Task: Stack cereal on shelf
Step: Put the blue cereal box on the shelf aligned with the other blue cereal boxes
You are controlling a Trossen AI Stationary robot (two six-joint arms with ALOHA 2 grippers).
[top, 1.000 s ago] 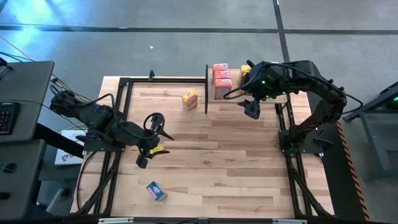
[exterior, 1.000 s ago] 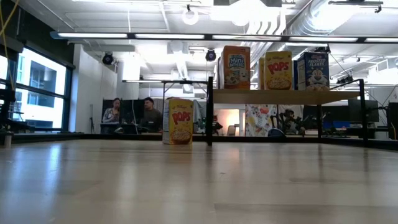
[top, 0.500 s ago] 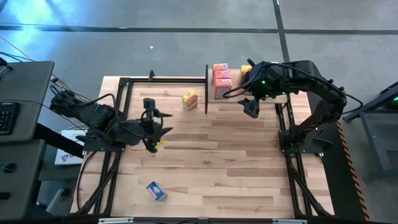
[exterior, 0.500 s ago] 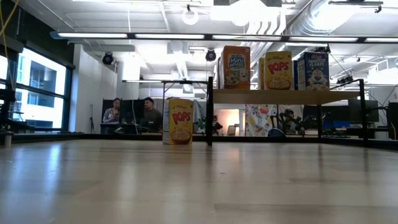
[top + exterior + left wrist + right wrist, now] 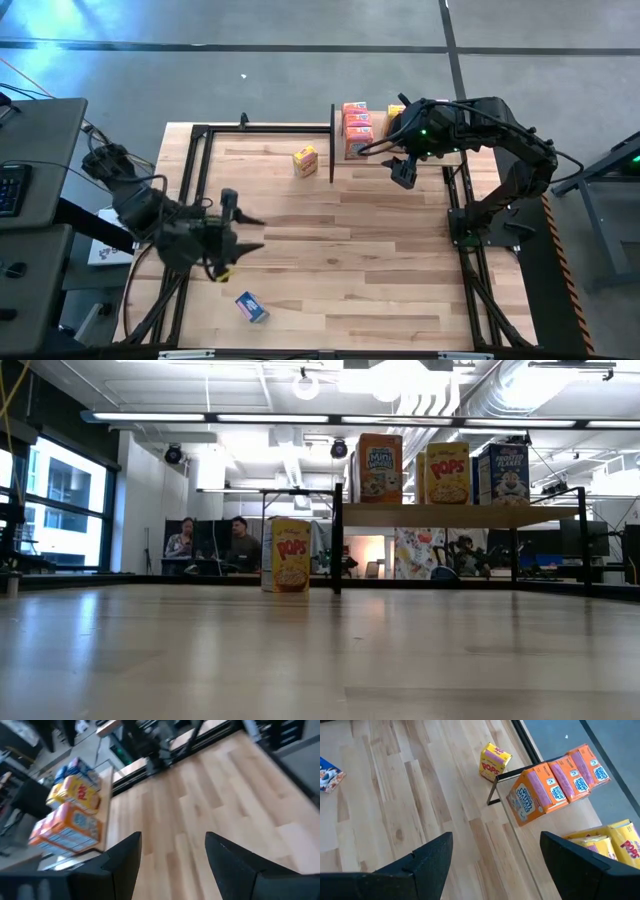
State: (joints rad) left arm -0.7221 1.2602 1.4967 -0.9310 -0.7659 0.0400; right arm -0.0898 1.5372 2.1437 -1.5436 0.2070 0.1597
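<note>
Left end effector (image 5: 232, 232) open, seemingly empty — blue cereal box (image 5: 251, 307) lies near it.

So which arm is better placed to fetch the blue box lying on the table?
Left: the left gripper hangs open close to the blue cereal box, while the right gripper waits by the shelf.

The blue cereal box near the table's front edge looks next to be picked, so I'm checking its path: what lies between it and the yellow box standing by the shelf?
Only bare tabletop separates blue cereal box from yellow box, per the high view.
</note>
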